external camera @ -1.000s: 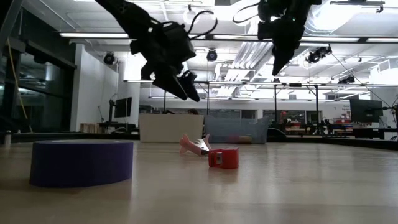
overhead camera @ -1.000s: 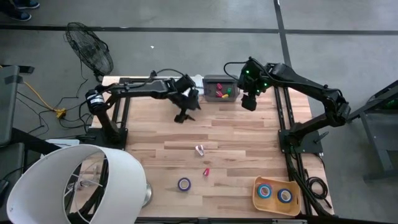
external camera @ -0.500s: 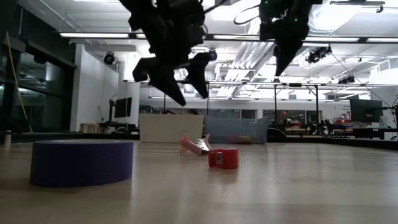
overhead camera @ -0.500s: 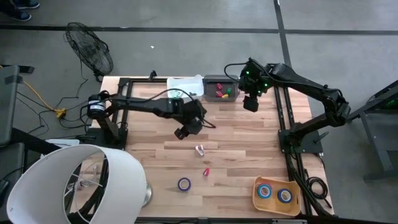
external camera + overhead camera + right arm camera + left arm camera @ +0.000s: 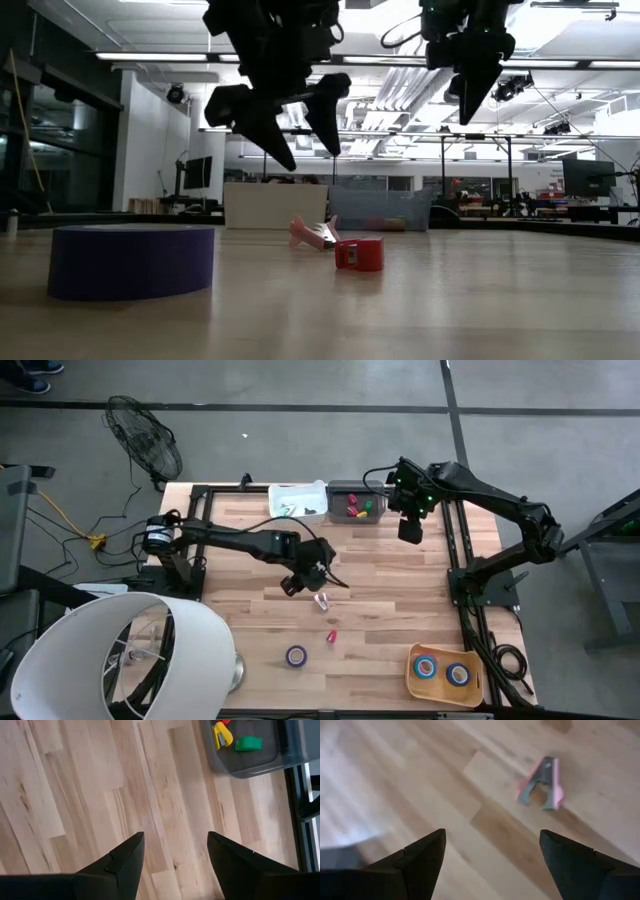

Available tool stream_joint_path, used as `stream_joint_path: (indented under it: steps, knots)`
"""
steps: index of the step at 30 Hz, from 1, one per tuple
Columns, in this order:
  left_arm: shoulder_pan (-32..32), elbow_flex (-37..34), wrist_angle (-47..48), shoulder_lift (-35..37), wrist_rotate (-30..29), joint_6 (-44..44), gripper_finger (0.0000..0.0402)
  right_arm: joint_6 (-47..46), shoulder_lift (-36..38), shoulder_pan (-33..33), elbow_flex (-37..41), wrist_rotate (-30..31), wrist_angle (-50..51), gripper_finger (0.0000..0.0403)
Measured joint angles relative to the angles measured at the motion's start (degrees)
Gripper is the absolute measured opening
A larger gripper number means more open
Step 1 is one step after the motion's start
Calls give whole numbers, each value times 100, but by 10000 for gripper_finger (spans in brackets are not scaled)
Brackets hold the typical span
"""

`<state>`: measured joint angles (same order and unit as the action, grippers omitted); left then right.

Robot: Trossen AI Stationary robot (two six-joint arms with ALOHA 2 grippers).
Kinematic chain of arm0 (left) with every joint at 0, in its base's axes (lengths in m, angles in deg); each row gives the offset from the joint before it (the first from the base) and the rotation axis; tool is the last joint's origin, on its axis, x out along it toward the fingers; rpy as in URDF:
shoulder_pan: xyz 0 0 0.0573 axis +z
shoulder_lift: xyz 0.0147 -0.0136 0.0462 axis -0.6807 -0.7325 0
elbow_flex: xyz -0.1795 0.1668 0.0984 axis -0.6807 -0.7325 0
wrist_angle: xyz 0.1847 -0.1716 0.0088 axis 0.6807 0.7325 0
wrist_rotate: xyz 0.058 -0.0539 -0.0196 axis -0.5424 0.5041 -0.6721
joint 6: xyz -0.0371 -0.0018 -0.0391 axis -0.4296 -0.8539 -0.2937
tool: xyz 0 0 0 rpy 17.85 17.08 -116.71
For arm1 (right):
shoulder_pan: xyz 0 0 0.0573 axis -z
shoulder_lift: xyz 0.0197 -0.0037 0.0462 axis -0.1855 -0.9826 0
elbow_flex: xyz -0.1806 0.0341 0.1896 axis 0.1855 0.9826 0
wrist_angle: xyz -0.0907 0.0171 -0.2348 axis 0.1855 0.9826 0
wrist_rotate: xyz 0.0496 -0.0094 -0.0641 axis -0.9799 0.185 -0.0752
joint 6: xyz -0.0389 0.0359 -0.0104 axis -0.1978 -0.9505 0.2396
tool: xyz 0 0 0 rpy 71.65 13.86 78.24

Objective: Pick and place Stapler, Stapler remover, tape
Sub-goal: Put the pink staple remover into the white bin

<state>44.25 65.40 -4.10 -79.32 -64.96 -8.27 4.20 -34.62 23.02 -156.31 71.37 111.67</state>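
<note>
High view: the left gripper [image 5: 305, 573] is hanging spread and empty just beside the pink remover [image 5: 321, 601], likely lining up a grasp; the purple tape [image 5: 296, 655] is lying near the table's front.

Low view: the red stapler [image 5: 359, 253] is sitting blocky on smooth wood.

Right wrist view: the right gripper [image 5: 172, 851], parted and empty, is waiting near the grey bin [image 5: 250, 762].

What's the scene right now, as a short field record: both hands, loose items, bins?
left hand: open, above the table near the pink staple remover
right hand: open, raised beside the grey bin
loose on table: staple remover, small red stapler, purple tape roll
wooden tray: holds two tape rolls
white bin: contents unclear
</note>
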Motion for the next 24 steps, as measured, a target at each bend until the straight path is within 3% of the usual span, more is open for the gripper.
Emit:
stream_joint_path:
  steps: [7, 24]
  knots:
    - [-312, -2, -37, -288, 142, 825, 318, -11, 0, 0, 2, 2, 119, 209]
    - [-324, -2, -88, -720, 124, 783, 318, -245, 0, 0, 2, -13, 145, 209]
